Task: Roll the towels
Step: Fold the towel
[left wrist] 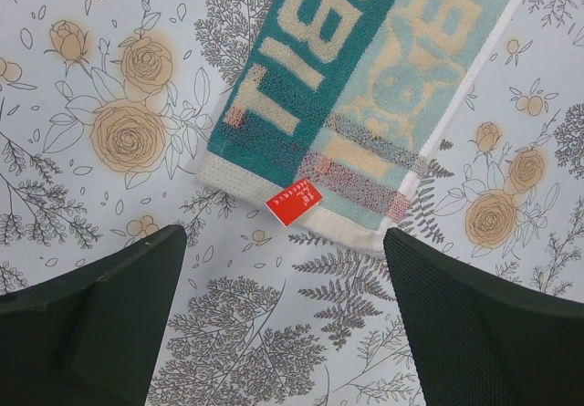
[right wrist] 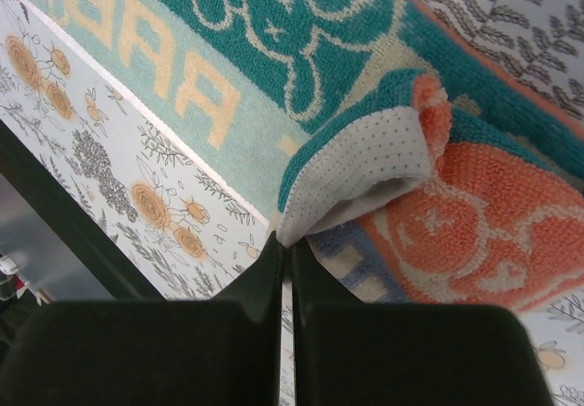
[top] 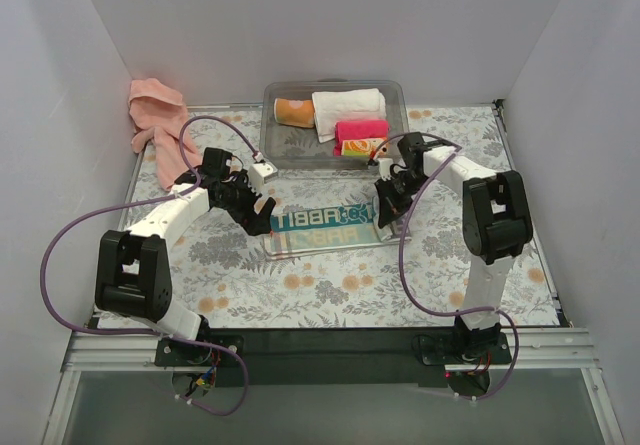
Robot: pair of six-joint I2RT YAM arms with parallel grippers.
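The small teal-red-white patterned towel lies flat across the middle of the table. My left gripper hovers open just off the towel's left end. In the left wrist view that end, with its red tag, lies beyond the gripper, and only tablecloth shows between the fingers. My right gripper is shut on the towel's right corner. The right wrist view shows that corner lifted and folded over at the gripper. The salmon-pink towel lies crumpled at the back left.
A clear plastic bin stands at the back centre with a tan roll, a white roll and a hot-pink roll inside. White walls close in the floral-covered table on three sides.
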